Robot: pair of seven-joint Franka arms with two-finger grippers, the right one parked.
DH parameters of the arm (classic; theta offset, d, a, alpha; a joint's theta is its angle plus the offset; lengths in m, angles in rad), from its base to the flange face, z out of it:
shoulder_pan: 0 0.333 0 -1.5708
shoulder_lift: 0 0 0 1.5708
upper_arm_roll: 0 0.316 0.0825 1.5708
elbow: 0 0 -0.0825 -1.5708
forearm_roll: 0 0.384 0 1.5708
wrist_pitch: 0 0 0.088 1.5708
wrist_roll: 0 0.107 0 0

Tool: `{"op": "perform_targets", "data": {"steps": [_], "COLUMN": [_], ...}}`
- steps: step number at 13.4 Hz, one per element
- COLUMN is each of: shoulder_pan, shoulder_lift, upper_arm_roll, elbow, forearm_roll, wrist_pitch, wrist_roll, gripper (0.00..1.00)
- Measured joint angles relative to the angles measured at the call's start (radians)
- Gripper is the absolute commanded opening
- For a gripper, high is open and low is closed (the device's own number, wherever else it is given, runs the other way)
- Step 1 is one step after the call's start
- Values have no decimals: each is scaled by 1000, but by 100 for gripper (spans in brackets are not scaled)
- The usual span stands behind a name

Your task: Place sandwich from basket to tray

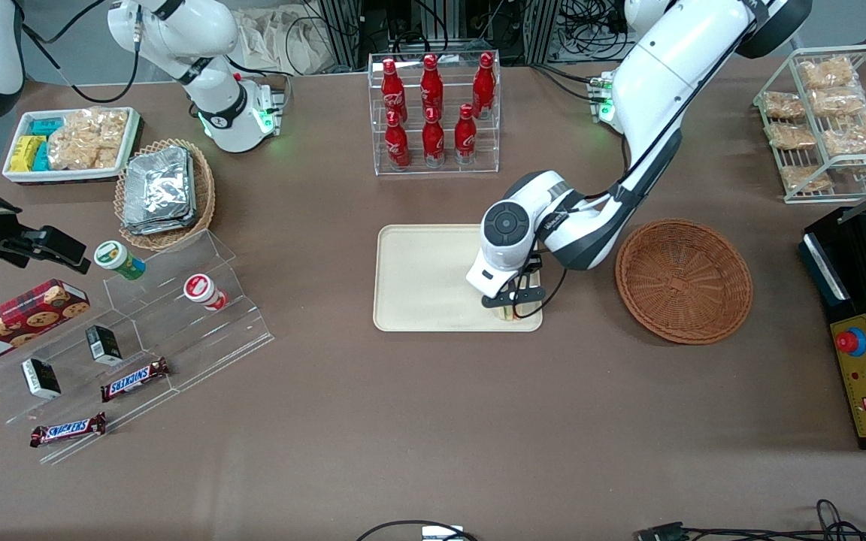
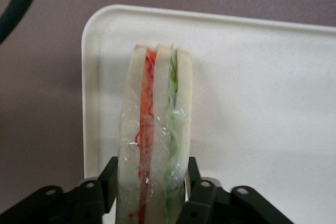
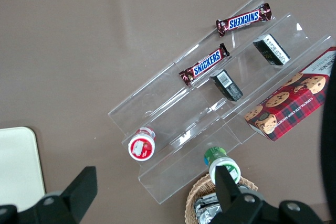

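We count: 6 red bottles [image 1: 433,113], 2 Snickers bars [image 1: 134,379], 1 sandwich [image 2: 155,135], 1 pincer [image 1: 510,306] over tray [image 1: 418,278].

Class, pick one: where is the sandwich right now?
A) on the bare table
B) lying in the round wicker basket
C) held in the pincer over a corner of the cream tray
C: the pincer grips the wrapped sandwich over the tray corner, and the basket holds nothing.
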Motion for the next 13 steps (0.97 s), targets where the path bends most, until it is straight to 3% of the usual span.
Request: {"op": "perform_targets", "data": {"steps": [4,8,10,13], "shoulder_pan": [39,68,76,89], "shoulder_lift": [-131,-282,-360,-472], "upper_arm_roll": [0,29,150,431], "elbow": [46,292,359,318], "forearm_roll": [-138,-267,-327,-347], "wrist_pitch": [-105,-492,-646,-705], "wrist_roll": [3,118,312,650], "gripper": [100,100,100,100]}}
